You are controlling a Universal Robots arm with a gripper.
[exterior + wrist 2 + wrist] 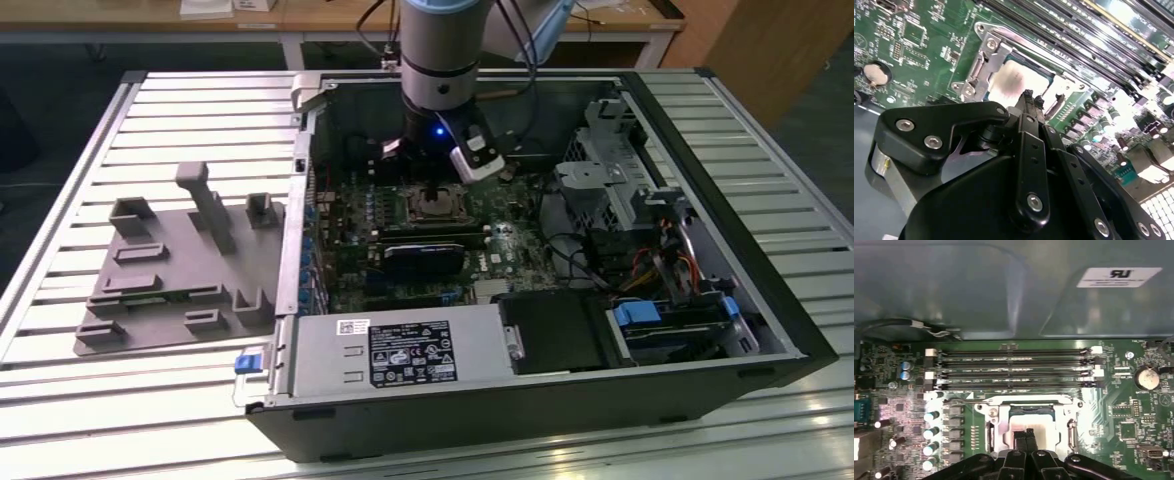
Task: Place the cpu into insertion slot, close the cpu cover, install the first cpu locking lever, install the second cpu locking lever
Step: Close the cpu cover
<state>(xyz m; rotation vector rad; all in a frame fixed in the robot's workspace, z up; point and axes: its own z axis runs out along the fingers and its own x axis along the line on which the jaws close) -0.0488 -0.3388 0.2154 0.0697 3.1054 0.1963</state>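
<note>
So the cpu (pixel 1046 432), a pale silver-grey square with a matte top, sits in the insertion slot (pixel 434 205). That's about the middle of the exterior view, inside the open computer case (pixel 561 400). The cpu cover (pixel 1026 401), a thin shiny metal frame, lies around it; can't tell if it's latched. The pincer (pixel 1026 432) is pressed together with nothing in it. In the first wrist view its black tips are right over the cpu's top, touching or just off it, hard to say. Green motherboard (pixel 1114 400) all around, with long black memory slots (pixel 1014 370) near the socket. The case sits on a slatted metal surface (pixel 200 100).
</note>
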